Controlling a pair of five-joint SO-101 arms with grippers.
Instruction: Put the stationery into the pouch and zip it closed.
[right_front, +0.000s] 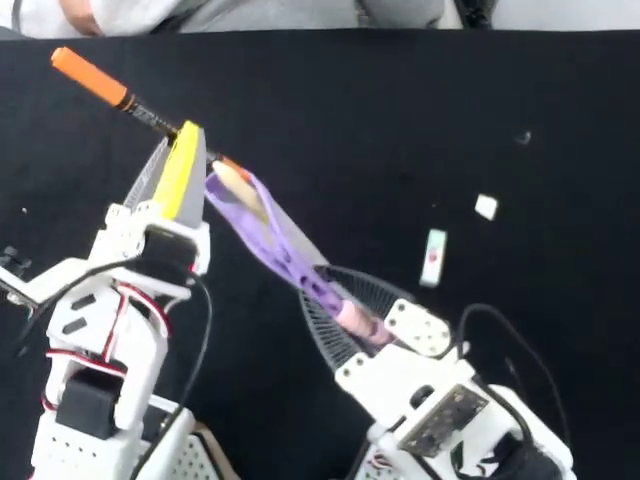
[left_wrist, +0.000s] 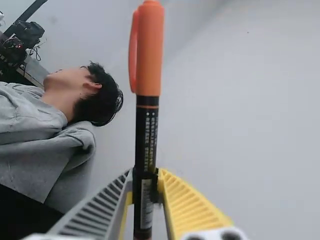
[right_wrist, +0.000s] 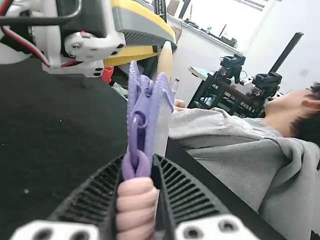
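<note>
Overhead and wrist views of two arms above a black bench (right_front: 400, 100). The left gripper (right_front: 180, 135) (left_wrist: 145, 175), with one yellow and one grey finger, is closed narrowly on the black barrel of an orange-capped marker (right_front: 110, 90) (left_wrist: 146, 100). The capped end projects beyond the fingertips, towards the bench's far left corner. The right gripper (right_front: 335, 295) (right_wrist: 140, 160), with black ribbed fingers, is clamped on one end of a purple pouch (right_front: 270, 235) (right_wrist: 142, 110). A pink ribbed piece (right_front: 360, 320) (right_wrist: 135, 205) sits between the same fingers; whether it belongs to the pouch cannot be told. The pouch slants from the right gripper towards the left gripper. Its far end lies just beside the yellow finger, where a cream-coloured item (right_front: 235, 180) (right_wrist: 165, 60) shows at the pouch's end. To the right of the right gripper, well apart from the pouch, a small white item (right_front: 486, 207) and a small white-and-red item (right_front: 433, 257) lie on the bench.
</note>
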